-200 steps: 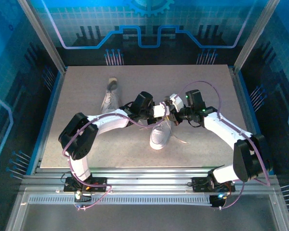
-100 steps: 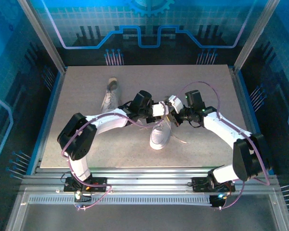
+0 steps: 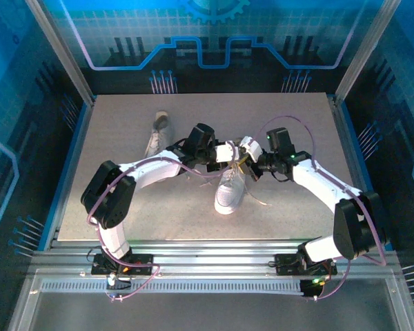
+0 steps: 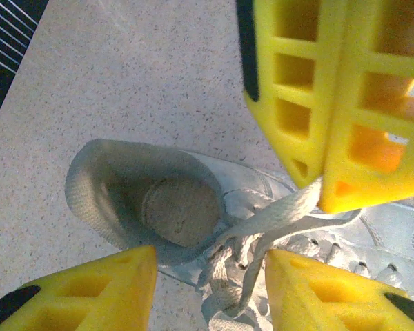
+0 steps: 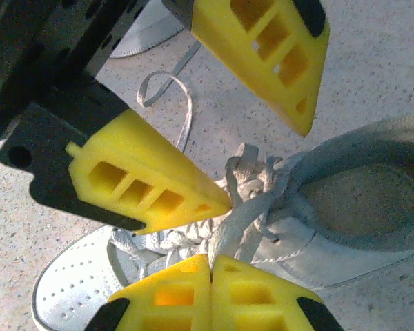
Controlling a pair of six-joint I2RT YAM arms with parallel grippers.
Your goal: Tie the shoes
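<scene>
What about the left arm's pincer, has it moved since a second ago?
Yes. In the top view the left pincer has shifted a little up, while the far shoe stayed put.

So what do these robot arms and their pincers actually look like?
The left arm and right arm are built from white tubular links joined by chunky black joints, with a thin purple cable looping along each. The left pincer and right pincer each have two bright yellow wedge-shaped fingers with square cut-out windows and black patches.
</scene>
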